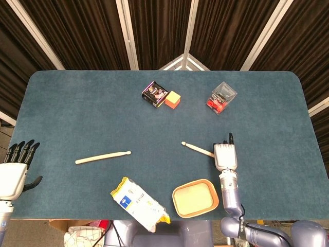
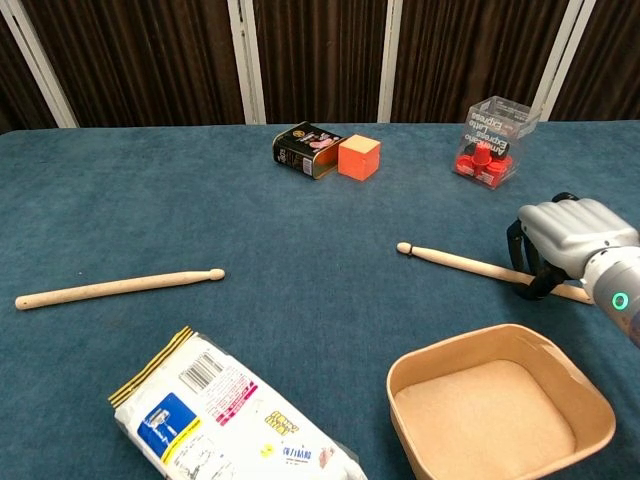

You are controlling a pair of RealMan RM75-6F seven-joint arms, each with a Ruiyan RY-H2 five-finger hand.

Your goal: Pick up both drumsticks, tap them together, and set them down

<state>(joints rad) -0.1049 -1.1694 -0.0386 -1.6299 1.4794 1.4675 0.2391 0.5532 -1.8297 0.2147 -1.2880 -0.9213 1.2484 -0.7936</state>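
Chest view gives us our right hand (image 2: 565, 235) curled over the butt end of the right drumstick (image 2: 460, 262), dark fingers wrapped round it; the stick lies on the blue surface (image 2: 300, 220) with its tip pointing left, and we cannot tell whether it is lifted at all. From the head view our left hand (image 1: 14, 167) hangs off the left edge of the surface with fingers spread, holding nothing, well apart from the left drumstick (image 1: 103, 156), which lies flat with its tip to the right. Near us sit a white pack and a shallow tan tray (image 2: 500, 415), the tray just beside our right wrist. Far across we see a dark tin (image 2: 305, 149) touching an orange cube (image 2: 359, 157), and a clear box of red pieces (image 2: 488, 140).
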